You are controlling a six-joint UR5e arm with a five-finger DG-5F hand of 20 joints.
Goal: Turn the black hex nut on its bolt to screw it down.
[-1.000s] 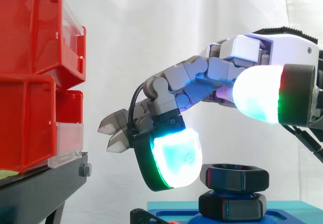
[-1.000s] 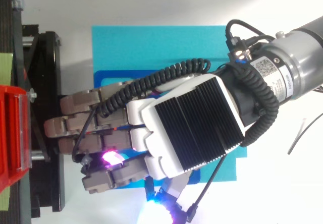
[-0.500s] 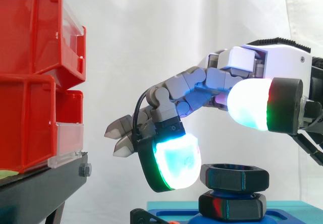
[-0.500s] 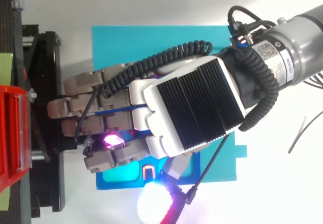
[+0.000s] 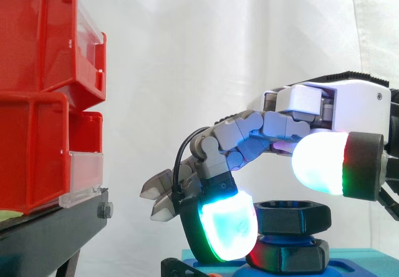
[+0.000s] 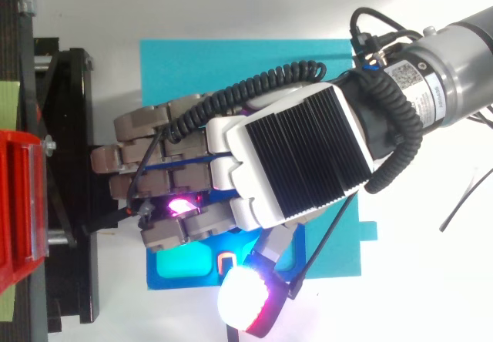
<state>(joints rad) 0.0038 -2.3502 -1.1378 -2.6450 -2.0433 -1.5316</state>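
Seen from the side, the hand (image 5: 293, 111) reaches in from the right and arches low over the black hex nut (image 5: 293, 216), which sits directly beneath it. The lower front part of the hand covers the nut's left corner. That overlap stands in the way of reading the grasp: I cannot tell whether the hand grips the nut, only touches it, or hangs just beside it. The nut lies flat on top of a second black hex piece (image 5: 288, 256), the two apparently touching. Both stand on a blue plate (image 5: 215, 266) under the hand. Well beyond the front of the hand, to the left, stacked red bins (image 5: 37, 96) rest on a black stand (image 5: 50, 239), with open air between them and the hand. A white curtain (image 5: 218, 46) hangs behind everything.

From above, the hand (image 6: 293, 161) comes in from the right edge with its ribbed black back facing up, and it covers the nut completely. A teal mat (image 6: 231, 72) spreads out from under the hand on its far side and behind the wrist. The blue plate (image 6: 166, 280) shows along the hand's near side. The front of the hand reaches over the edge of the black stand (image 6: 73, 88). A red bin (image 6: 19, 203) sits further out past that. The mat lies on a white tabletop (image 6: 231, 3).
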